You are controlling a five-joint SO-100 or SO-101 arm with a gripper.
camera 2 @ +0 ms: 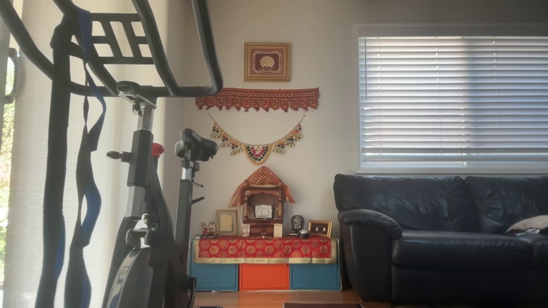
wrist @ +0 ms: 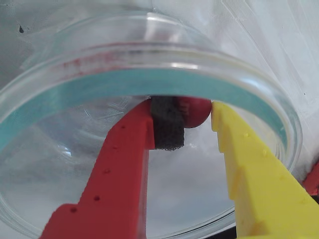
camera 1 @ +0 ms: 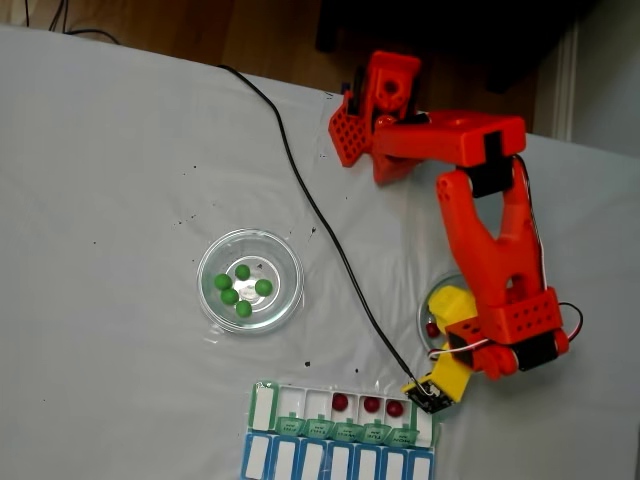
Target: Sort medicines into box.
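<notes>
**Gripper down in the glass dish, a red pill between its fingers**

I'm working on a pale grey table (camera 1: 120,150) flecked with dark specks; wood floor shows along its top edge in the fixed view. The other view looks into a living room: exercise bike (camera 2: 145,192), dark sofa (camera 2: 445,231), blinds (camera 2: 454,98).

In the wrist view the gripper (wrist: 195,117) sits inside a clear dish (wrist: 149,59), fingers slightly apart around a dark red pill (wrist: 197,112); whether they squeeze it I cannot tell.

The arm (camera 1: 495,250) covers most of that dish in the fixed view. Five green pills (camera 1: 240,290) lie in another dish; three red ones (camera 1: 370,404) are in the pill box (camera 1: 262,405), cut off below.
</notes>
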